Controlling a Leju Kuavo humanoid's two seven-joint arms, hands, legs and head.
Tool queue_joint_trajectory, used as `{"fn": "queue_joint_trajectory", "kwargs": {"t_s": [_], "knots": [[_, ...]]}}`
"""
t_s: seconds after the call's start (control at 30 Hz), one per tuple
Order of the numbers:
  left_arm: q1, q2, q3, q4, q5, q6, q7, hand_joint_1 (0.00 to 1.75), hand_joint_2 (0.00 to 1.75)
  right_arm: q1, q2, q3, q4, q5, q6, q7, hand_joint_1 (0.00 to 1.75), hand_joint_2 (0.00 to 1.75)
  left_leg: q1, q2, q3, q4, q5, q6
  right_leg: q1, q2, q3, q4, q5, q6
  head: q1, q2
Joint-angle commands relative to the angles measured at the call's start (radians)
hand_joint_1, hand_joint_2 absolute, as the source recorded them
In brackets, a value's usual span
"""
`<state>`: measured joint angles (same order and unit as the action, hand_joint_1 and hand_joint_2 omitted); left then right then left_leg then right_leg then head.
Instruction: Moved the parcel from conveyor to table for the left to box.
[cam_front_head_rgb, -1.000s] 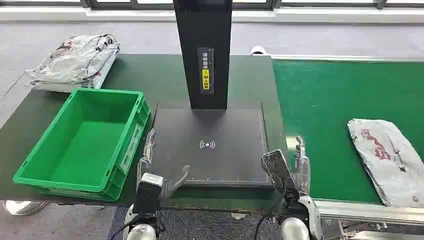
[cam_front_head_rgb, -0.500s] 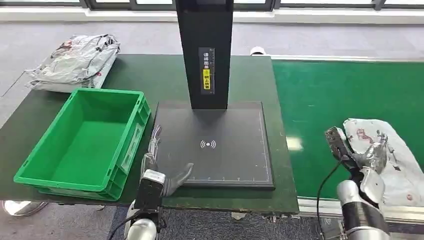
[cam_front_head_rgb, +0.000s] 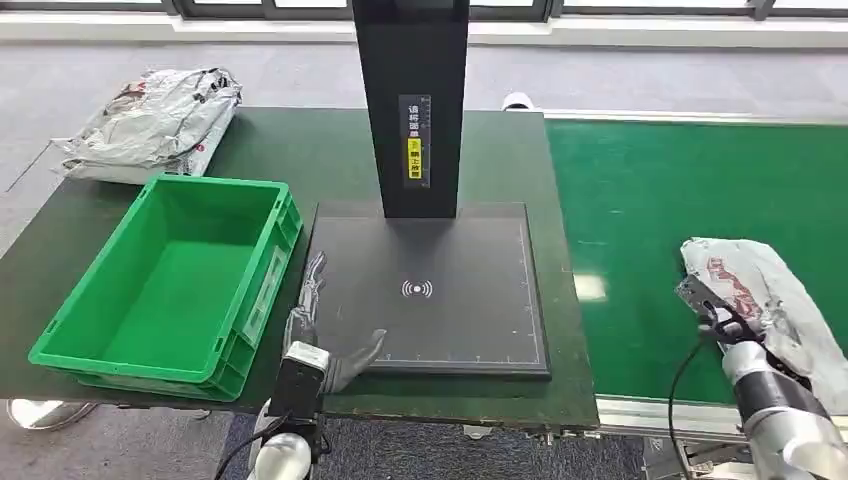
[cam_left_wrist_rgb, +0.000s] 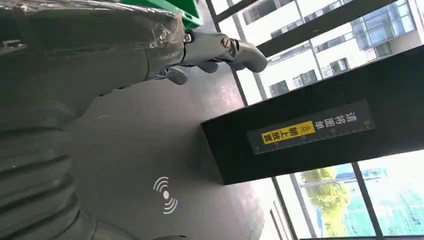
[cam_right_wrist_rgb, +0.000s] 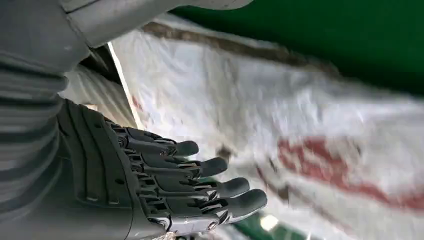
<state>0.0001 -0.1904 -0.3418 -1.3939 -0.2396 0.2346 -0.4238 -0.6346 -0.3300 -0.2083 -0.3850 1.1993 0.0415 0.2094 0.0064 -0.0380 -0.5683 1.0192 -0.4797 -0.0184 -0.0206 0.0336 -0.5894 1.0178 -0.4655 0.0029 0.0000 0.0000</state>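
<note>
On the green conveyor (cam_front_head_rgb: 650, 200), the right hand (cam_right_wrist_rgb: 165, 185), fingers spread and empty, is now reaching the parcel (cam_front_head_rgb: 770, 300), having swung over from the scanner pad (cam_front_head_rgb: 430, 290), where the left hand (cam_front_head_rgb: 312, 320) is resting open.

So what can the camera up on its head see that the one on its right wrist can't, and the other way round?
Head view alone: the green crate, the black scanner pad with its tall post, a pile of parcels at the table's far corner, and the left hand resting by the pad.

Right wrist view alone: a close look at the right hand, its dark fingers extended and apart beside the wrapping, holding nothing.

Both: the grey parcel with red print, lying on the green conveyor.
</note>
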Motion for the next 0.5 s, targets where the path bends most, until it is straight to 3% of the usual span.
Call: {"fn": "queue_joint_trajectory", "kwargs": {"t_s": [0.03,0.17,0.5], "knots": [[-0.026,0.028,0.044,0.091,0.01,0.004,-0.011,0.0,1.75,-0.069,0.01,-0.06,0.142,0.012,0.07,0.011,0.0,1.75,0.0,0.003,0.0,-0.001,0.0,0.0,0.0,0.0,0.0,-0.001,0.001,0.0,0.0,0.0],[-0.031,0.025,0.052,0.091,0.047,-0.039,-0.021,0.0,1.75,-0.07,0.008,-0.058,0.147,0.03,0.122,0.058,0.0,1.75,0.0,0.004,0.001,-0.001,0.001,0.0,0.0,-0.001,0.0,-0.001,0.001,-0.001,0.0,0.0],[-0.061,0.017,0.061,0.119,0.073,-0.064,-0.016,0.0,1.75,-0.083,-0.008,-0.064,0.15,0.049,0.125,0.108,0.0,1.75,0.0,0.003,0.0,-0.001,0.001,0.0,0.0,-0.001,0.0,-0.001,0.001,-0.001,0.0,0.0]]}}
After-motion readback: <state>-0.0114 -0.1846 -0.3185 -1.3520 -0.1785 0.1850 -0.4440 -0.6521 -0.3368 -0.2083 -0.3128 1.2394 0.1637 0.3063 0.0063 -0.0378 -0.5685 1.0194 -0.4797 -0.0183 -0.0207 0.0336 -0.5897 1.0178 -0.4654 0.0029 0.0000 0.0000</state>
